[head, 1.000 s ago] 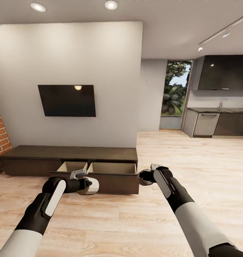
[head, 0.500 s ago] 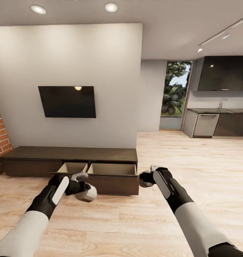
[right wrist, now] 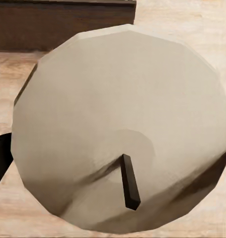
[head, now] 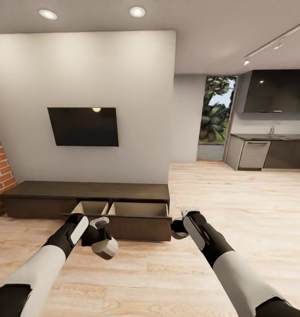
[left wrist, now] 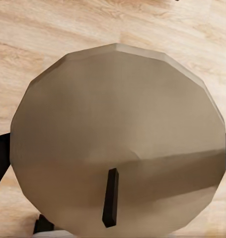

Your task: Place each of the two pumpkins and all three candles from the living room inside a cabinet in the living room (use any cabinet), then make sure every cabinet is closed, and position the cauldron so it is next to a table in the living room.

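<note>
Tan wax faces each wrist camera — the left hand (head: 101, 240) is clenched on one candle (left wrist: 117, 144), the right hand (head: 178, 228) on another candle (right wrist: 117, 134), dark wicks toward the lenses. Over the last second the left hand has dropped and drawn back from the cabinet (head: 86, 190), its candle now below and short of the open drawer (head: 139, 209); the right has barely shifted, just beside that drawer's corner. Likely a repositioning — both candles remain undelivered, the drawers open.
</note>
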Tool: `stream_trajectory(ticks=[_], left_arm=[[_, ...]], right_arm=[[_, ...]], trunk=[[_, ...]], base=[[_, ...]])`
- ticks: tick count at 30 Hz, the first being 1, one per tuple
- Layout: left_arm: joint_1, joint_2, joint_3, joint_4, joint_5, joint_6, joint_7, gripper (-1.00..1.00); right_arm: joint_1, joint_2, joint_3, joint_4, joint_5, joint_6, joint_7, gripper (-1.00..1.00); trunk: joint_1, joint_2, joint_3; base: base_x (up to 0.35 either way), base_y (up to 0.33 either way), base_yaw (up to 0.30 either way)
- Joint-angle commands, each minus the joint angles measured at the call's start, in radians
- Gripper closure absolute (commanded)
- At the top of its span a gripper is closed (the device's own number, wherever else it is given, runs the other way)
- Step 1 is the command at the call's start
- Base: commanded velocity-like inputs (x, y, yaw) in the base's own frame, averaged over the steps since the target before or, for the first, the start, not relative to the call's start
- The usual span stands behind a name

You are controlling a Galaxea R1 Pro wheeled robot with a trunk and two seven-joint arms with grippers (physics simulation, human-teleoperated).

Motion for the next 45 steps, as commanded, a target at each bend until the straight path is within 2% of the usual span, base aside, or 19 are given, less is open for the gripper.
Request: stream_trajectory(ticks=[1,3,5,9,11,12,15,18,23,30,45], left_arm=[[-0.001,0.000,-0.005,0.000,0.008,0.002,0.007,1.00],[-0.003,-0.008,-0.007,0.000,0.007,0.002,0.008,1.00],[-0.005,-0.022,-0.008,0.000,0.006,0.001,0.008,1.00],[-0.028,-0.058,-0.010,-0.001,0.005,0.001,0.026,1.00],[-0.060,-0.083,-0.009,0.000,0.009,0.001,0.083,1.00],[-0.067,-0.089,-0.009,0.000,0.010,0.002,0.096,1.00],[-0.104,-0.128,-0.009,0.000,0.012,0.002,0.157,1.00],[-0.118,-0.145,-0.009,0.001,0.014,0.003,0.189,1.00],[-0.123,-0.150,-0.008,0.003,0.017,0.006,0.198,1.00],[-0.122,-0.151,-0.007,0.031,0.020,0.005,0.199,1.00],[-0.122,-0.143,-0.010,0.054,0.013,0.004,0.202,1.00]], right_arm=[[-0.001,0.001,0.004,0.036,-0.016,-0.006,-0.025,1.00],[-0.002,0.004,0.006,0.105,-0.019,-0.018,-0.039,1.00],[-0.007,0.010,0.006,0.132,-0.020,-0.021,-0.046,1.00],[-0.064,0.024,0.003,0.170,-0.024,-0.014,-0.052,1.00],[-0.094,0.028,0.000,0.191,-0.025,-0.008,-0.050,1.00],[-0.097,0.029,0.000,0.193,-0.025,-0.004,-0.050,1.00],[-0.106,0.030,-0.001,0.204,-0.026,0.027,-0.050,1.00],[-0.108,0.030,-0.002,0.209,-0.026,0.040,-0.049,1.00],[-0.109,0.030,-0.001,0.213,-0.026,0.050,-0.049,1.00],[-0.109,0.031,0.001,0.214,-0.026,0.050,-0.049,1.00],[-0.109,0.030,0.006,0.208,-0.020,0.043,-0.047,1.00]], trunk=[[-0.004,0.006,0.002],[-0.011,0.020,0.008],[-0.019,0.034,0.014],[-0.034,0.062,0.027],[-0.042,0.076,0.033],[-0.046,0.083,0.036],[-0.057,0.104,0.046],[-0.069,0.125,0.055],[-0.088,0.160,0.071],[-0.088,0.160,0.071],[-0.088,0.160,0.071]], base=[[0.000,0.000,0.000],[0.000,0.000,0.000],[0.000,0.000,0.000],[0.000,0.000,0.000],[0.000,0.000,0.000],[0.000,0.000,0.000],[0.000,0.000,0.000],[0.000,0.000,0.000],[0.000,0.000,0.000],[0.047,0.000,0.000],[0.311,0.124,0.000]])
